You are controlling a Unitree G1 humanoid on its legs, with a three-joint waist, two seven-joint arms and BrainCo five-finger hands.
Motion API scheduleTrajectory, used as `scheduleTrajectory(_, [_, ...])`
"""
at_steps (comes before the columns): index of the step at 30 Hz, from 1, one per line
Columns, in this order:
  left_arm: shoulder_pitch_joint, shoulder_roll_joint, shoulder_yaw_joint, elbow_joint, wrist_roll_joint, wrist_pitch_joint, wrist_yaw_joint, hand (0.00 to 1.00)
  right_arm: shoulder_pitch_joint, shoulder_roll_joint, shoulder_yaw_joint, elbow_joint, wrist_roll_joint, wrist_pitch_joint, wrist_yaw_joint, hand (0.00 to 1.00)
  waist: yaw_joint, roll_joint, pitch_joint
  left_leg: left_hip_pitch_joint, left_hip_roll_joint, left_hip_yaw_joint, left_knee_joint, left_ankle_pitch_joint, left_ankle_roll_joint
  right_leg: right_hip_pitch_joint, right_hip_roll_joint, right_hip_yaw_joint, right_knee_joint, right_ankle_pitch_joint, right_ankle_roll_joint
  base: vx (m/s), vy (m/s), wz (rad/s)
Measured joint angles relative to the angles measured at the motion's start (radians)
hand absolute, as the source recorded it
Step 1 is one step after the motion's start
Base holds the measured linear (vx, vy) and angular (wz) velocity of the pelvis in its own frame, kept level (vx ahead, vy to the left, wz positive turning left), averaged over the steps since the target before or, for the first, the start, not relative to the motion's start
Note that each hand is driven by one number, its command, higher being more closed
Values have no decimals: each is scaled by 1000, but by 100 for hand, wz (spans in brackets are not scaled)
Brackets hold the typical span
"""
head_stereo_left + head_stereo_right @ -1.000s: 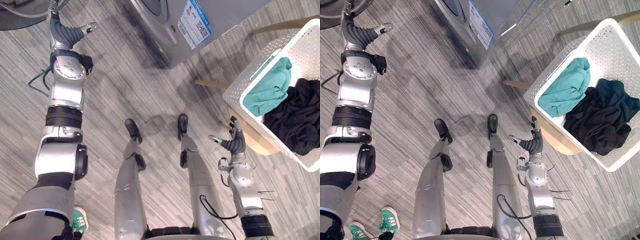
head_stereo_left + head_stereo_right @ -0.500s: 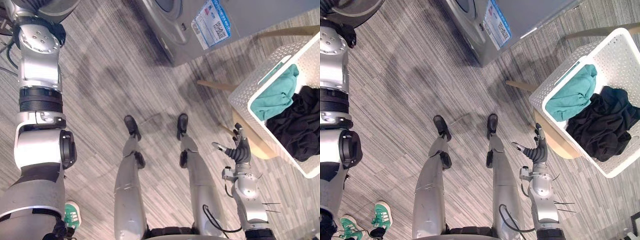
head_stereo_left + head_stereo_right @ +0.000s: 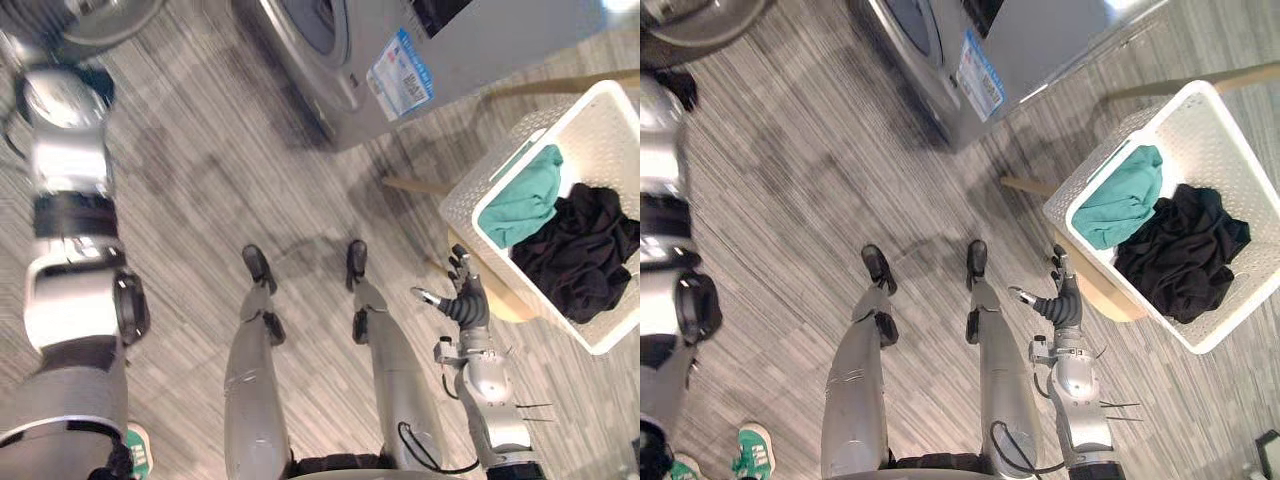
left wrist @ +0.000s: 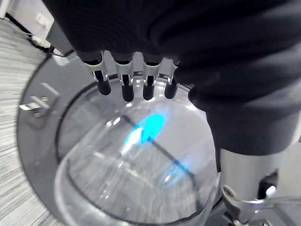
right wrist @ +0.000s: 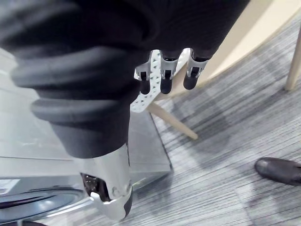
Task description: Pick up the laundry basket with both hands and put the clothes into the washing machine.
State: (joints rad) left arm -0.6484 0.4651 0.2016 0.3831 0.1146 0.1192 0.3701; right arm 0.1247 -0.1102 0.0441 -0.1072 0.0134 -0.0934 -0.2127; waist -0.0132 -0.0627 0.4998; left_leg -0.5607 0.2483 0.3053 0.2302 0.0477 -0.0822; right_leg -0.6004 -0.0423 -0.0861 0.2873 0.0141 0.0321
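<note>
Laundry basket (image 3: 468,200): white, on the right, on a wooden table (image 3: 503,300) — I see a teal garment (image 3: 520,198) and a black garment (image 3: 580,250) inside.
Right hand (image 3: 466,300): just beside the basket's near-left corner; fingers straight, holding nothing.
Left hand (image 4: 127,87): far left, over the washing machine (image 3: 480,50) door (image 4: 42,141) — fingers relaxed, empty.

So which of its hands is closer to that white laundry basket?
Right. The right hand hangs open beside the near wall of the laundry basket, not touching; the left hand is far off at the round glass door.
</note>
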Motion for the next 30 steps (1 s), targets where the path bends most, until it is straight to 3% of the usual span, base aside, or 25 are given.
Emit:
scheduleTrajectory(2, [239, -99, 2, -79, -27, -30, -14, 0, 10, 6, -12, 6, -22, 37, 4, 0, 3, 2, -71, 54, -4, 3, 20, -39, -2, 38, -9, 0, 44, -51, 0, 1, -33, 5])
scheduleTrajectory(6, [512, -227, 7, -60, -42, -40, -68, 0, 54, 7, -45, 7, -46, 77, 36, 0, 29, 15, -185, 161, -8, 17, 12, -63, -6, 131, -12, 7, 48, -85, 10, 81, -42, -3])
scheduleTrajectory(12, [703, -349, 49, 289, -17, -35, -135, 0, 48, 26, -55, 57, -69, 101, 86, 0, 26, 39, -303, 347, -21, 114, -48, -81, -19, 241, 7, 94, 5, -82, 26, 94, -7, -44])
scheduleTrajectory(15, [743, -385, 77, 437, 23, -35, -154, 0, -16, 21, -57, 150, -107, 100, 88, 0, 17, 47, -334, 422, -19, 210, -77, -97, -25, 271, 35, 190, -73, -20, 35, 56, 36, -102])
scheduleTrajectory(17, [747, -386, 81, 499, 35, -36, -155, 0, -77, 16, -59, 233, -127, 101, 88, 0, 4, 48, -335, 467, -10, 297, -102, -95, -25, 275, -13, 62, -112, -14, 0, 23, 39, -123])
scheduleTrajectory(18, [754, -385, 84, 523, 34, -36, -156, 0, -104, 13, -59, 283, -140, 102, 87, 0, 2, 50, -334, 510, -9, 350, -117, -98, -28, 296, -68, -109, -123, -6, -22, 36, 33, -125])
scheduleTrajectory(19, [762, -379, 85, 541, 36, -37, -156, 0, -107, 12, -59, 301, -146, 102, 87, 0, 1, 55, -336, 552, 5, 390, -117, -105, -39, 330, -91, -237, -140, 14, -51, 56, 3, -123])
scheduleTrajectory(21, [765, -373, 103, 567, 37, -37, -164, 0, -101, 3, -56, 303, -172, 101, 86, 0, 1, 63, -344, 605, 21, 431, -126, -107, -49, 363, -90, -320, -155, 46, -42, 84, -96, -109])
scheduleTrajectory(23, [766, -375, 110, 587, 52, -37, -175, 0, -91, -27, -54, 303, -196, 101, 87, 0, -2, 83, -355, 627, 79, 462, -56, -130, -85, 372, -38, -267, -154, 26, -48, 98, -180, -99])
scheduleTrajectory(25, [768, -375, 110, 591, 60, -38, -177, 0, -80, -51, -35, 308, -224, 101, 89, 0, 0, 79, -355, 589, 177, 427, 178, -136, -70, 391, -7, -236, -154, 9, -55, 69, -198, -92])
scheduleTrajectory(26, [777, -387, 109, 592, 68, -38, -180, 0, -78, -71, -14, 311, -234, 100, 90, 0, 1, 91, -353, 551, 246, 360, 356, -115, 41, 418, 24, -202, -153, 0, -69, 77, -178, -98])
scheduleTrajectory(27, [785, -393, 109, 594, 73, -38, -184, 0, -78, -77, -5, 314, -240, 100, 90, 0, 1, 96, -353, 529, 266, 311, 429, -85, 95, 432, 39, -179, -155, -4, -75, 111, -107, -124])
scheduleTrajectory(28, [799, -411, 108, 605, 75, -39, -194, 0, -83, -75, 9, 318, -242, 101, 91, 0, 7, 100, -354, 472, 255, 169, 543, -78, 106, 455, 54, -116, -161, -11, -90, 159, 16, -132])
scheduleTrajectory(29, [803, -425, 105, 608, 74, -42, -194, 0, -98, -77, 14, 330, -249, 101, 89, 0, 8, 105, -355, 428, 180, 54, 586, -187, 64, 467, 60, -59, -164, -14, -100, 176, 50, -135])
scheduleTrajectory(30, [802, -422, 99, 608, 74, -44, -195, 0, -107, -78, 14, 340, -252, 101, 88, 0, 12, 104, -355, 412, 136, 6, 585, -229, 56, 473, 60, -32, -165, -14, -101, 195, 68, -134])
